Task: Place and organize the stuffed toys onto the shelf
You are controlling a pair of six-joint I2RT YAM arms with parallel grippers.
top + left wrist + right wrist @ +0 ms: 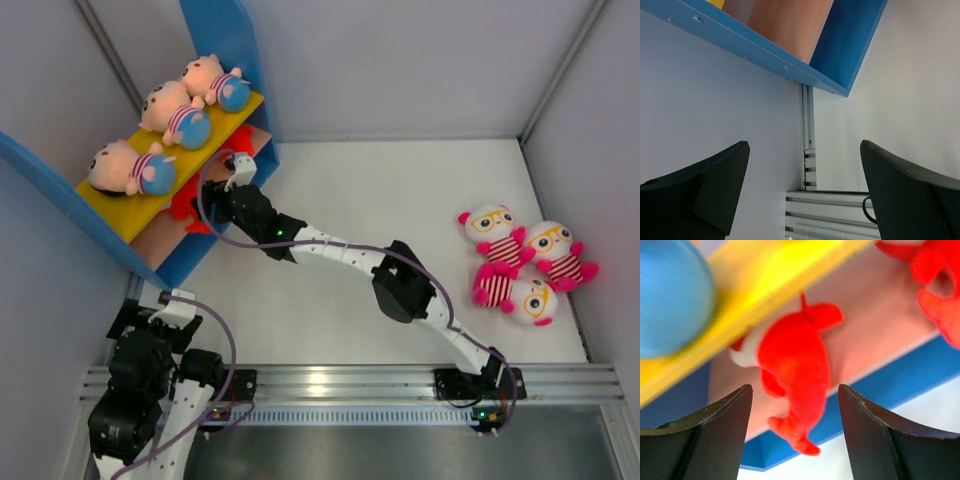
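White worktop (400, 200), shelf (215, 40) far left: right pincer (795, 395) spread before a red toy (795, 365) on its lower board (875, 325); left pincer (805, 145) spread, empty.

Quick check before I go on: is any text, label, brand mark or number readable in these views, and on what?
None readable in any view.
The shelf shows bare boards and panels, no lettering.
The dolls, red toy and owls show stripes and faces only, with no tags or print visible.

White tabletop (400, 190) w/ grey walls (420, 60), alu rail (350, 380) at near edge.
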